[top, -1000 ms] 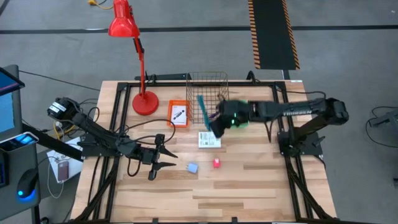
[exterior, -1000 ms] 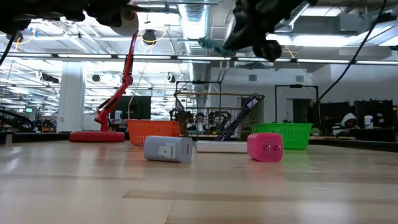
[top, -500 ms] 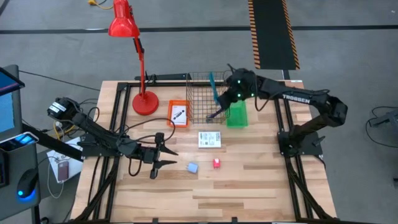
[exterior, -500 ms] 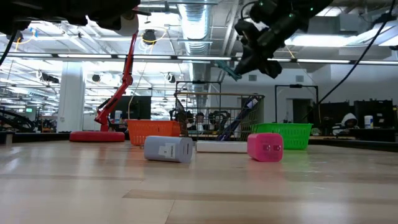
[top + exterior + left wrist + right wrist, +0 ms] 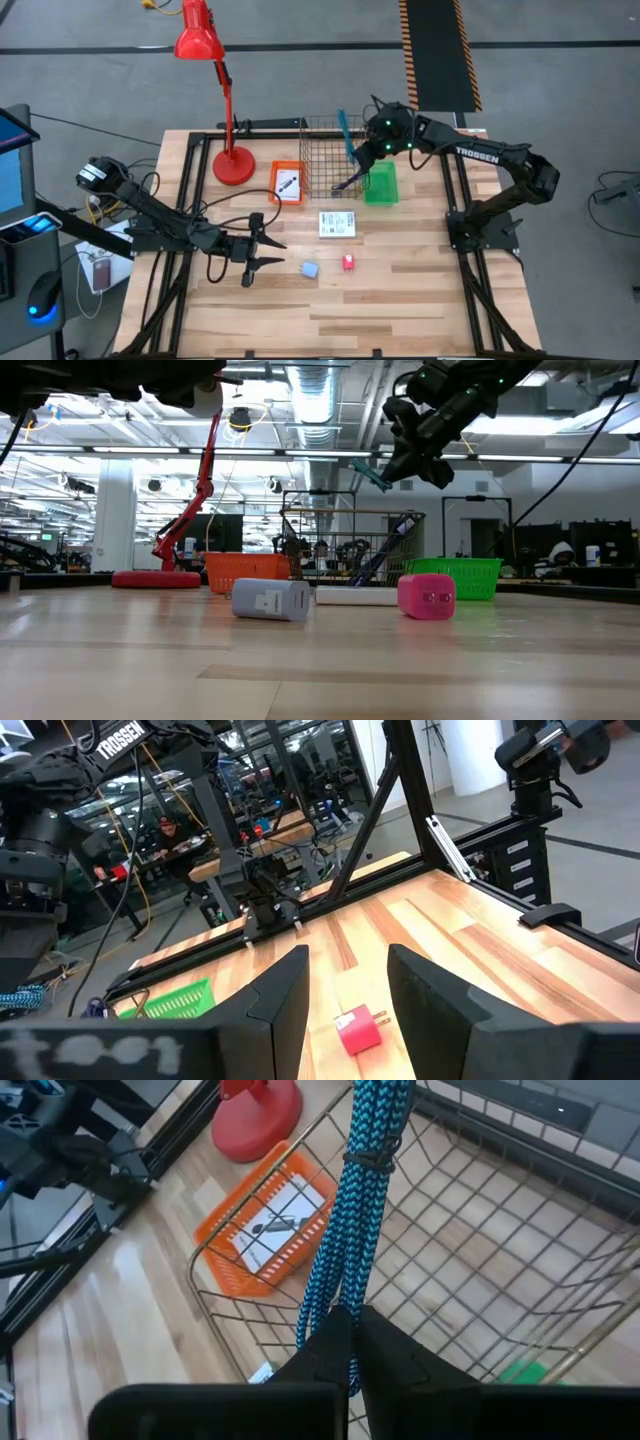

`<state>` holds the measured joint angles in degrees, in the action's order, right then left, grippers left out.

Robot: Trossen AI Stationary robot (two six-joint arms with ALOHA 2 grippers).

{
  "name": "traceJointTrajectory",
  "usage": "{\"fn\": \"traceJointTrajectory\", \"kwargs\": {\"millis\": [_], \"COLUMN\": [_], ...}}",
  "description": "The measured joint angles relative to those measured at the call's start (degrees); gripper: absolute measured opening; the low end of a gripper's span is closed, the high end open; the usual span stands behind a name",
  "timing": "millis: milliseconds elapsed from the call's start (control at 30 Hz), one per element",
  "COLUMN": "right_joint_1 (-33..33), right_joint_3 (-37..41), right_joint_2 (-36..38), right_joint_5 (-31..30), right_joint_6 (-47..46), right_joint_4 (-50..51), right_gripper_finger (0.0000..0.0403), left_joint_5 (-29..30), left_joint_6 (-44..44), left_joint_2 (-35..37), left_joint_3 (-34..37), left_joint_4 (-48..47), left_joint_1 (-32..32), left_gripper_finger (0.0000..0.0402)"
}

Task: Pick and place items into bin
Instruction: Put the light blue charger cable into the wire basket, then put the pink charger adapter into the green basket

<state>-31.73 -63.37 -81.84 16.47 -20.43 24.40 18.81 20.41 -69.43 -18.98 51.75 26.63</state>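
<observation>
Wood table point(image 5: 420, 300): right gripper point(image 5: 368, 150) pinches teal braided cord point(image 5: 350, 1230) over wire basket point(image 5: 320, 135); risk: it snags the rim. Left gripper point(image 5: 262, 252) spread, idle.

I can't read the print on the white packet point(image 5: 337, 224) from above. In my right wrist view, the teal braided item point(image 5: 355, 1190) runs off the picture's edge, and the fingers point(image 5: 390, 1350) cover its lower end.
</observation>
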Motion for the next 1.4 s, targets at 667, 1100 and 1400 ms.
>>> {"fn": "traceJointTrajectory", "kwargs": {"millis": [667,1100,1400], "right_joint_1": [3.6,16.0,29.5], "right_joint_3": [0.0,0.0,0.0], "right_joint_2": [0.0,0.0,0.0], "right_joint_5": [-5.0,-4.6,-4.6], "right_joint_6": [0.0,17.3,25.1], "right_joint_4": [-1.3,1.3,8.0], "right_gripper_finger": [0.0066,0.0066,0.0066], "left_joint_5": [-0.1,-0.3,-0.3], "left_joint_6": [-5.9,-6.3,-6.3], "left_joint_2": [0.0,0.0,0.0], "left_joint_3": [0.0,0.0,0.0], "left_joint_4": [-1.4,-1.4,-1.7], "left_joint_1": [0.0,0.0,0.0], "left_gripper_finger": [0.0128,0.0128,0.0128]}}
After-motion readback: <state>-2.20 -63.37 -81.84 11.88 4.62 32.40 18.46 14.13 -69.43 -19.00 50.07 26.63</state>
